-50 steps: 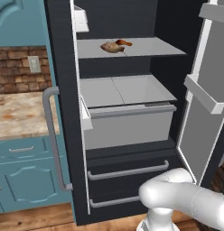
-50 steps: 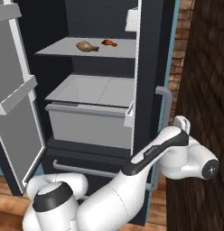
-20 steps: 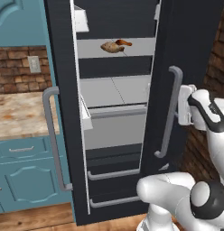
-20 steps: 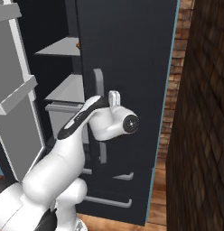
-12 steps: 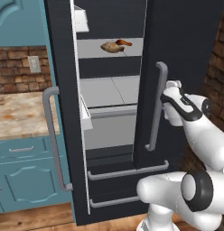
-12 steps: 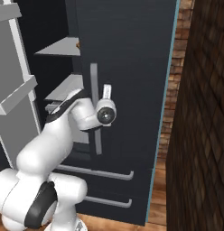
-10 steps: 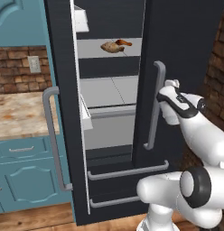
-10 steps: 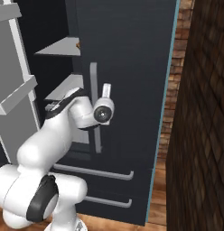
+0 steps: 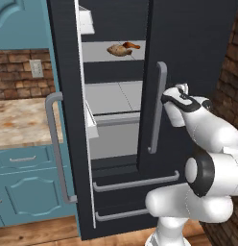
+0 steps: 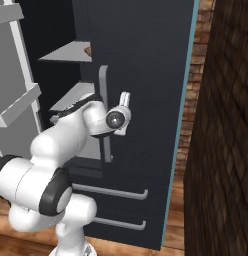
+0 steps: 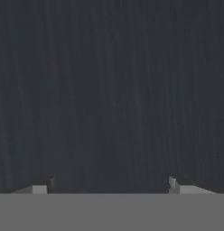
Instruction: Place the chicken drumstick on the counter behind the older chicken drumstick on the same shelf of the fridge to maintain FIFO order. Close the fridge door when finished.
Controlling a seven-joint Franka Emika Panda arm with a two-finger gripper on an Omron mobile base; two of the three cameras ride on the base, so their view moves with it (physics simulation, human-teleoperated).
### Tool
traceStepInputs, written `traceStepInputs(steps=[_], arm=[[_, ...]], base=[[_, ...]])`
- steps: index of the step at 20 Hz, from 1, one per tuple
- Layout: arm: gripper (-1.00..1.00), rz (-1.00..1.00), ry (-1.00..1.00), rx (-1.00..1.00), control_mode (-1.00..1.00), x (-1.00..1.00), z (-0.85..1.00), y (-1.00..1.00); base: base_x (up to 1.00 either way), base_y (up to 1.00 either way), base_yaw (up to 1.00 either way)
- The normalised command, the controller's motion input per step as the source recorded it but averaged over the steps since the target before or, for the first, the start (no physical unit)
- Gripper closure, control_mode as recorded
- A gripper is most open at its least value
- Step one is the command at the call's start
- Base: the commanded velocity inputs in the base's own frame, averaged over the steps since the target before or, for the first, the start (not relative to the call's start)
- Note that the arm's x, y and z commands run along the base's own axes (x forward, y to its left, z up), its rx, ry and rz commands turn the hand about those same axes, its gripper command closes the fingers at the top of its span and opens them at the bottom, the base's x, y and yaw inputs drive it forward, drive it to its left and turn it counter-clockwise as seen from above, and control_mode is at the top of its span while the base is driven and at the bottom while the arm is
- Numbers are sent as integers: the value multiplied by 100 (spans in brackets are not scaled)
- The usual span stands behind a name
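Observation:
In the left base view the small orange-brown chicken drumstick (image 9: 132, 45) lies on the pale grey shelf (image 9: 99, 54), just behind the paler tan older chicken drumstick (image 9: 117, 50). They show through the narrow gap left by the fridge door (image 9: 197, 57), which is almost closed on the charcoal fridge (image 9: 116, 173). My gripper (image 9: 174, 93) is open and empty, pressed against the door's outer face just right of its vertical grey handle (image 9: 159, 105). From the right, the gripper (image 10: 125, 99) sits beside that handle (image 10: 103, 110). In the hand view the open gripper (image 11: 111, 187) faces the dark door panel (image 11: 112, 90).
The fridge's other door (image 10: 16, 75) stands open on the left, white bins on its inner side; its grey bar handle (image 9: 56, 144) juts out. The beige counter (image 9: 20, 122) over teal cabinets (image 9: 25, 192) lies left. A dark brick wall (image 10: 226, 125) closes the right side.
The fridge door has swung further shut, narrowing the gap onto the shelf. My arm has followed it leftward, hand still against the door by the handle.

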Motion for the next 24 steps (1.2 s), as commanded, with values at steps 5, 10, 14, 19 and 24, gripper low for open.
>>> traceStepInputs(steps=[5, 10, 14, 19, 24], arm=[[-100, -5, 15, 0, -100, 76, 0, -4], [-100, -4, 9, 0, -100, 51, 0, -4], [-100, 0, 0, 0, -100, -63, 26, 0], [-100, -3, 4, 0, -100, -100, 91, 0], [-100, -4, 19, 0, -100, -96, 81, 12]], base=[[0, 0, 0], [0, 0, 0], [0, 0, 0], [0, 0, 0], [0, 0, 0]])
